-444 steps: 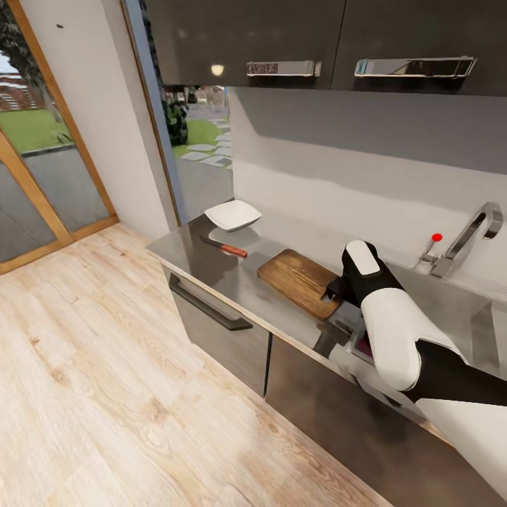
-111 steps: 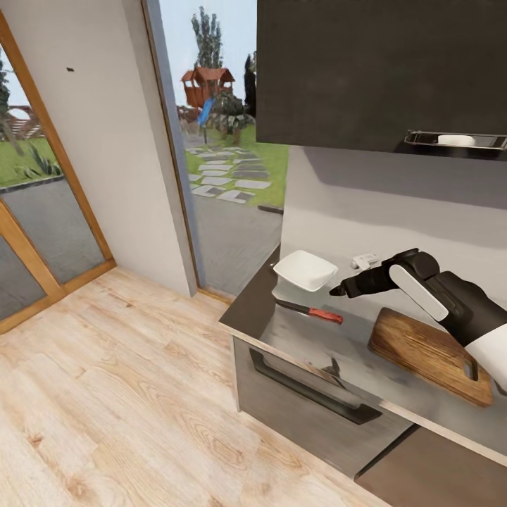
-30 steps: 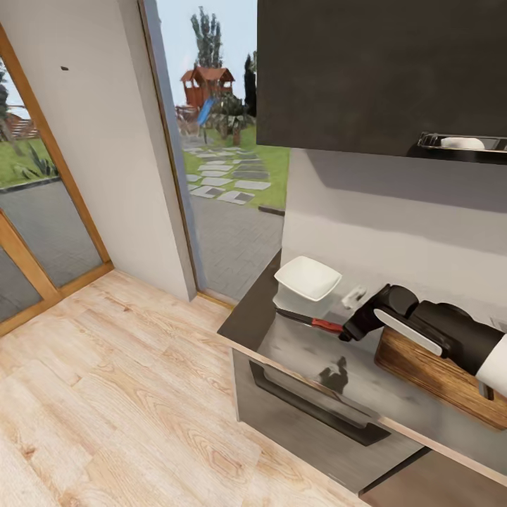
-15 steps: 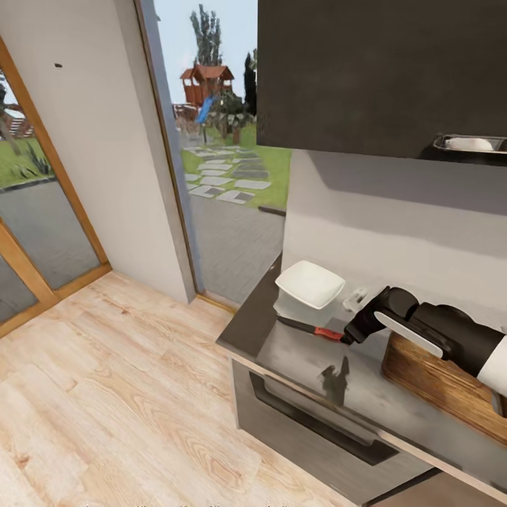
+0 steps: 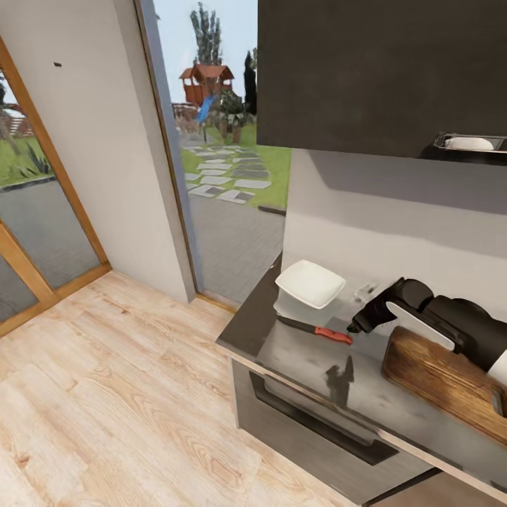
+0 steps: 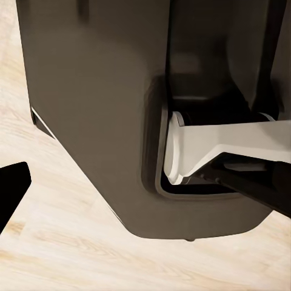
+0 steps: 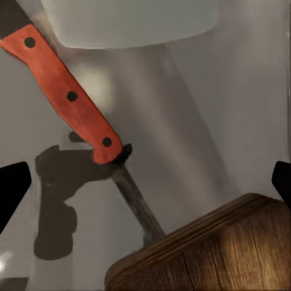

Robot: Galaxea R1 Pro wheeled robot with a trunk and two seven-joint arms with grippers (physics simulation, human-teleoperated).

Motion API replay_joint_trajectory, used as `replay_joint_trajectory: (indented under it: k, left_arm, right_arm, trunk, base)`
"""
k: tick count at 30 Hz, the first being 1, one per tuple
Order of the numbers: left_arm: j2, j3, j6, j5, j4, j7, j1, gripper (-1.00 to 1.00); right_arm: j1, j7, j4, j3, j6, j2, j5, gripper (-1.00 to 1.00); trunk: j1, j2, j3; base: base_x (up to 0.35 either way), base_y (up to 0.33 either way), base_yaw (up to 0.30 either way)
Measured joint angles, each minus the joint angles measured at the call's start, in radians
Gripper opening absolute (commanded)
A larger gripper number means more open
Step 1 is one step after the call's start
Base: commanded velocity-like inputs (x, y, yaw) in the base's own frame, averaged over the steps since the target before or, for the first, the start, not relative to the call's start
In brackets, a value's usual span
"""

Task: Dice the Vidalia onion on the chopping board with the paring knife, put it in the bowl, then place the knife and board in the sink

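My right fingers (image 5: 355, 327) hang just above the worktop (image 5: 310, 352), right by the end of the paring knife's (image 5: 315, 329) red handle. In my right wrist view the two finger tips (image 7: 13, 188) sit far apart at the edges, so they are open and holding nothing. I think the job now is to pick up the knife. To do it well, I should come down over the middle of the red handle (image 7: 63, 91), turn so one finger goes on each long side, and then squeeze. The knife lies flat, so I must go low without bumping the worktop.

The white bowl (image 5: 310, 284) sits just behind the knife, very near. The chopping board (image 5: 443, 380) is on the other side, close to my arm. I must not knock either one. My left fingers (image 6: 12, 194) point down at the floor by my own dark base; I cannot tell if they are open.
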Motion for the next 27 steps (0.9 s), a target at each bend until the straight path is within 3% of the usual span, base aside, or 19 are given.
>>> replay_joint_trajectory:
  k: [7, 27]
  left_arm:
    - [0.000, 0.000, 0.000, 0.000, 0.000, 0.000, 0.000, 1.00]
    - [0.000, 0.001, 0.000, 0.000, 0.000, 0.000, 0.000, 1.00]
  right_arm:
    - [0.000, 0.044, -0.001, -0.096, 0.000, -0.006, -0.001, 1.00]
    - [0.000, 0.045, -0.002, -0.107, 0.006, -0.004, -0.001, 1.00]
  trunk:
    - [0.000, 0.000, 0.000]
    - [0.000, 0.000, 0.000]
  base:
    - [0.000, 0.000, 0.000]
    - [0.000, 0.000, 0.000]
